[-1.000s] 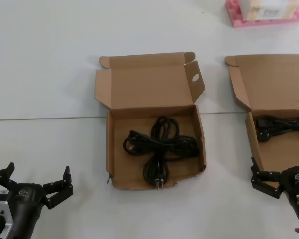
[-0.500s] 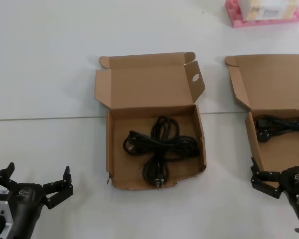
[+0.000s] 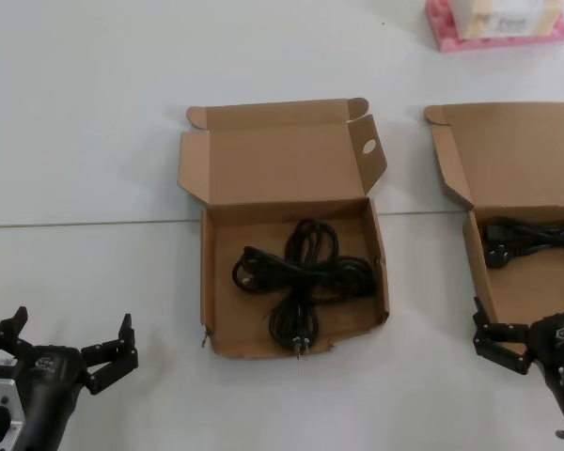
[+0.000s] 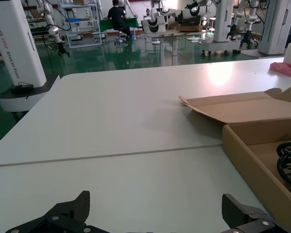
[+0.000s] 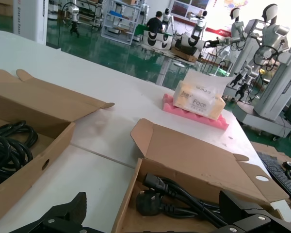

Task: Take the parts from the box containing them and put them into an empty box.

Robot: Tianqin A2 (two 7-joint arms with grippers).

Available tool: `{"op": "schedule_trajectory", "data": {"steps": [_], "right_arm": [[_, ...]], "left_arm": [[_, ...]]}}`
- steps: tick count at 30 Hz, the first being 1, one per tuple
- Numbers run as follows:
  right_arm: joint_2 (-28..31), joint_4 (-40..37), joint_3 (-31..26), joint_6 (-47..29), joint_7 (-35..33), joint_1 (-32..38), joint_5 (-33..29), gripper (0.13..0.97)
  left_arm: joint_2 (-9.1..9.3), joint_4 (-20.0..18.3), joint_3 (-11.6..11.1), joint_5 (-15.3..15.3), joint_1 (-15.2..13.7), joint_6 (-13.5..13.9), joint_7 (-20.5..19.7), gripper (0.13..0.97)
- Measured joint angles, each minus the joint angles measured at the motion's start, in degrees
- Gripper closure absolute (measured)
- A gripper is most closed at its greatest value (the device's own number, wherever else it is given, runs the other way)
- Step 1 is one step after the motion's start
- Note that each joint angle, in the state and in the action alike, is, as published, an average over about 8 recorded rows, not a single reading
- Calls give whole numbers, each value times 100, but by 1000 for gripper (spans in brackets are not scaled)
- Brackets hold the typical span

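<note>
The left gripper (image 3: 70, 349) hovers low over the table's (image 3: 94, 113) near left corner, its fingers spread apart and holding nothing. The right gripper (image 3: 493, 338) sits at the near right edge, fingers likewise apart, just at the front of the box containing the parts (image 3: 508, 282), where a black cable (image 3: 526, 240) lies. The box with the holed flap (image 3: 216, 272) stands open at the table's middle, a coiled cable bundle (image 3: 301, 282) resting on its floor. A pink tray (image 3: 498, 28) sits at the far right edge.
</note>
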Motion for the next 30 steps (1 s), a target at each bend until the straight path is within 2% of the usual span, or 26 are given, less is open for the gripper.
{"op": "schedule_trajectory", "data": {"steps": [30], "right_arm": [[0,0,0,0,0,0,0,129]], "left_arm": [[0,0,0,0,0,0,0,132]]}}
